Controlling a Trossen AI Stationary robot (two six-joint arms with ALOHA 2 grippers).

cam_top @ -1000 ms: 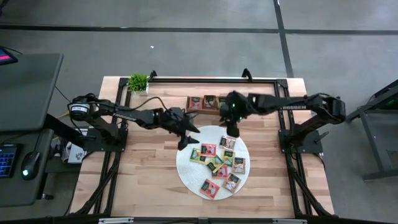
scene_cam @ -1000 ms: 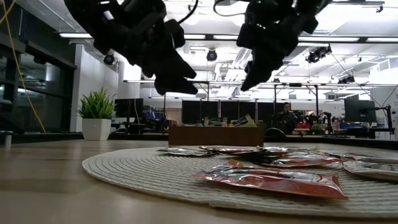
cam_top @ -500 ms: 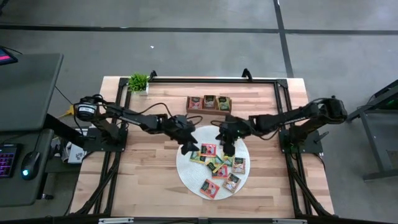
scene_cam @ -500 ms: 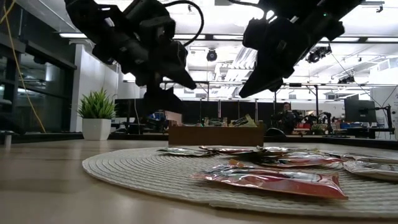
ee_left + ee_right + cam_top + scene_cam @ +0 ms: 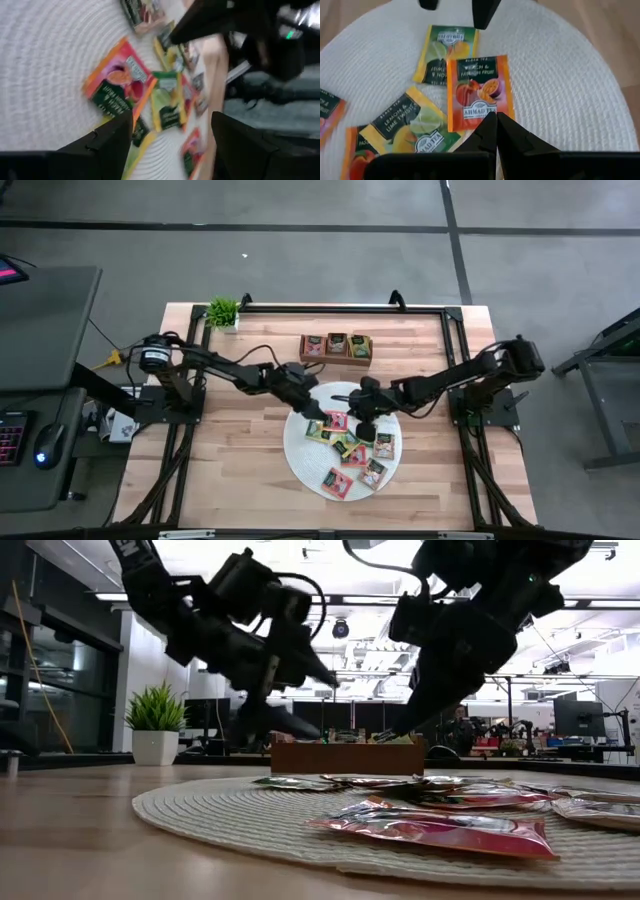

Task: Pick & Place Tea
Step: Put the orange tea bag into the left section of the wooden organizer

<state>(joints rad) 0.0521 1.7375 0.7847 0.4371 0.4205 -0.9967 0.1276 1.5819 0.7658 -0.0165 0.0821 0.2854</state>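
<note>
My right end effector [image 5: 496, 131] was pinched shut, holding nothing, right at the near edge of the orange peach packet [image 5: 479, 91], whose long axis ran straight ahead on the white mat [image 5: 300, 448]. Beyond it, the left end effector [image 5: 318, 409] hovered wide open.

Colourful tea packets [image 5: 350, 445] flat on mat [image 5: 300, 455]

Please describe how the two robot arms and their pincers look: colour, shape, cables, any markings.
Both arms are black and slim, built of jointed segments. The left arm has a loose black cable along it and a yellow-marked joint near its base. The left pincer and right pincer have dark, tapered, wedge-shaped fingers.
</note>
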